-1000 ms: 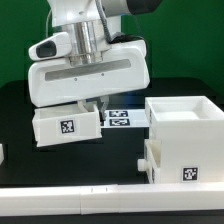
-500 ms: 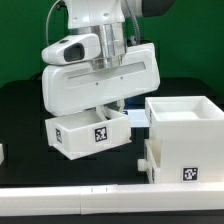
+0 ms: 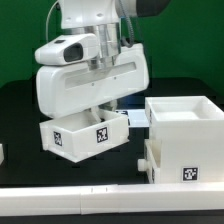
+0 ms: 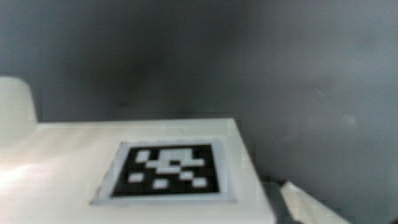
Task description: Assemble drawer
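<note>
The hand [image 3: 92, 108] grips a tray [image 3: 87, 134], tilted above the worktop [image 3: 20, 110]; it has shifted slightly since before.

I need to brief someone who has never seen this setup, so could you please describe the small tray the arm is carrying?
Find the big white cube-shaped housing on the exterior view's right. To its left, under the gripper, hangs the small white tray, tilted above the black table. It is the only shallow box off the table, with a square tag on its front.
</note>
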Robot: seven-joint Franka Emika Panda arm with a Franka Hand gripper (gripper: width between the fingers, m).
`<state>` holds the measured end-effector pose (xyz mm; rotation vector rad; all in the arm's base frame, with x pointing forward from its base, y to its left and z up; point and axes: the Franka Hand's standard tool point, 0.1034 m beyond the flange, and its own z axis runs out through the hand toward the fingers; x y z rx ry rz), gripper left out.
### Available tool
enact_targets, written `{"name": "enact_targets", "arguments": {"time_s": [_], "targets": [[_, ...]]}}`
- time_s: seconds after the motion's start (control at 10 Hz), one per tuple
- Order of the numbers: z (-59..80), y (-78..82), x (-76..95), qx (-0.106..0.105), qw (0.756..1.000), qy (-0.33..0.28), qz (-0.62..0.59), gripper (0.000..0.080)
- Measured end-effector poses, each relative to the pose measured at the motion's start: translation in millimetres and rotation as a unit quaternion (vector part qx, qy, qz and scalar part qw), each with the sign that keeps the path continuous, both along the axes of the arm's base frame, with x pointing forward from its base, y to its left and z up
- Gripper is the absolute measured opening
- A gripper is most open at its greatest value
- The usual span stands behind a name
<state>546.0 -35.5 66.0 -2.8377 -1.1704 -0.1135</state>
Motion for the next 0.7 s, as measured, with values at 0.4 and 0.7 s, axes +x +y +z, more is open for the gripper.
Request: {"name": "enact_targets", "arguments": {"time_s": [0.4,0.7], "targets": [[-1.8,6.9,3.9,0.000,1.000,0.009,0.030,0.0038],[-2.9,1.1,5.1,-0.013,0.994,0.002,0.112,0.0038]]}}
